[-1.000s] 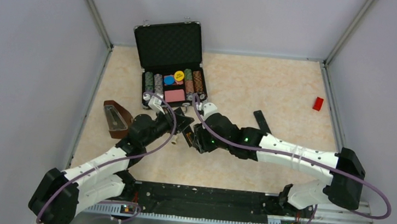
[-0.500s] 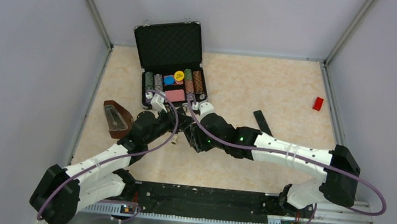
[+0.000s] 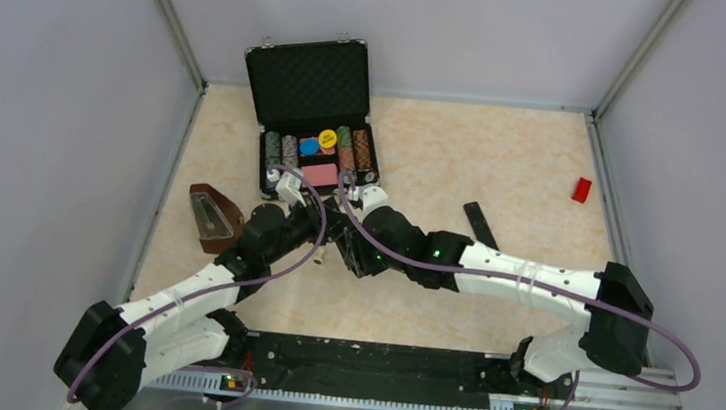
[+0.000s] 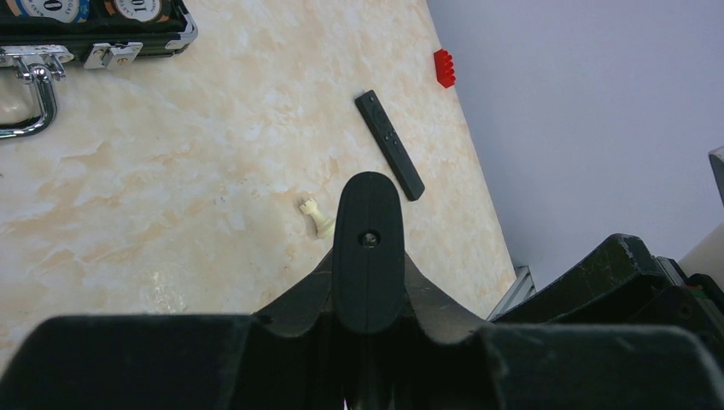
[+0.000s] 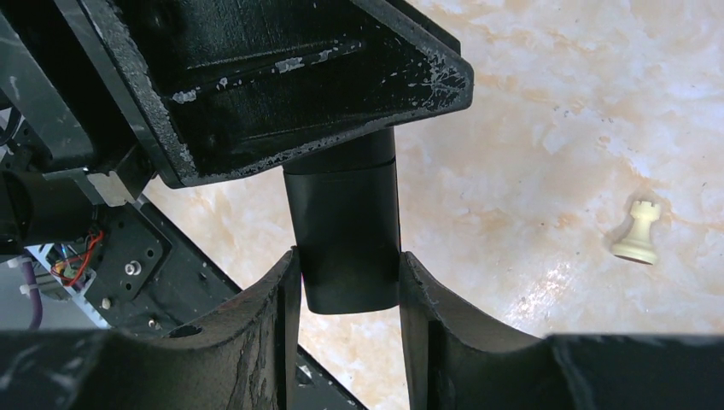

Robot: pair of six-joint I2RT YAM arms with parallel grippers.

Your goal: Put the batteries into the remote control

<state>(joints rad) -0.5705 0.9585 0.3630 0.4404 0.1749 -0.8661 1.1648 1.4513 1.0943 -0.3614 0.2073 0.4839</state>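
Noted remote control (image 5: 341, 205) clamped tight at one end in left hand (image 4: 367, 273), pinched at the other in right hand (image 5: 346, 273); over bench (image 3: 464, 155), 5 o'clock of chip case (image 3: 310, 84).

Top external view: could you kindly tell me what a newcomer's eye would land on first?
The left end effector and right end effector meet mid-table, both clamped on one black bar. Beyond them stands an open poker chip case; the remote control lies untouched to the right.
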